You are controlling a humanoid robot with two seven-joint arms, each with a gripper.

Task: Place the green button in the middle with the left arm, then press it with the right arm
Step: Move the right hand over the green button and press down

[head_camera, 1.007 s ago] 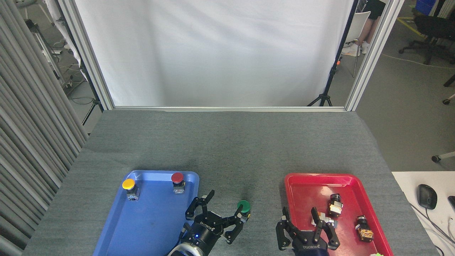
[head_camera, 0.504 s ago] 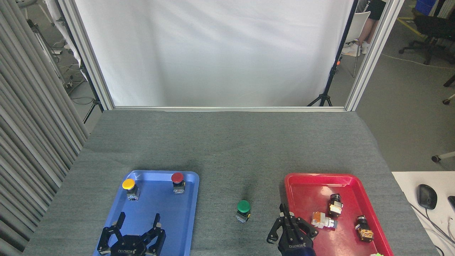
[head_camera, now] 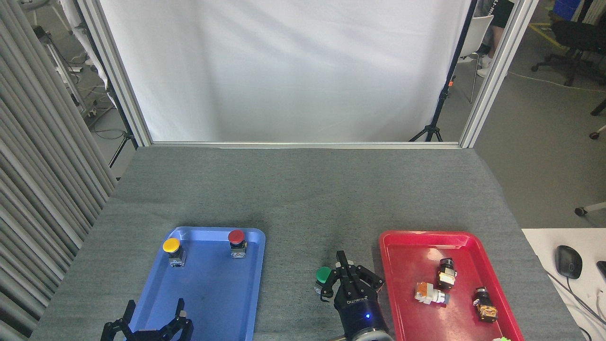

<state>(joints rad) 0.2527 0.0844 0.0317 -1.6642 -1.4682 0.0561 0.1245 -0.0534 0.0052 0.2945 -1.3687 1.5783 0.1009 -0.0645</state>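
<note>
The green button [head_camera: 323,274] stands upright on the bare dark grey cloth of the middle [head_camera: 303,208], between the two trays. My right gripper [head_camera: 343,273] is right beside it on its right, fingers drawn together and shut on nothing. One finger overlaps the cap's right edge, and I cannot tell whether it touches. My left gripper [head_camera: 154,313] is low at the view's bottom left, over the near end of the blue tray, with its fingers spread open and empty.
The blue tray [head_camera: 199,293] holds a yellow button [head_camera: 172,247] and a red button [head_camera: 236,238] at its far end. The red tray [head_camera: 407,246] on the right holds several small parts. A white screen backs the table.
My left gripper drew back from the green button to the bottom left. My right gripper shut its fingers and moved left and forward until beside the button.
</note>
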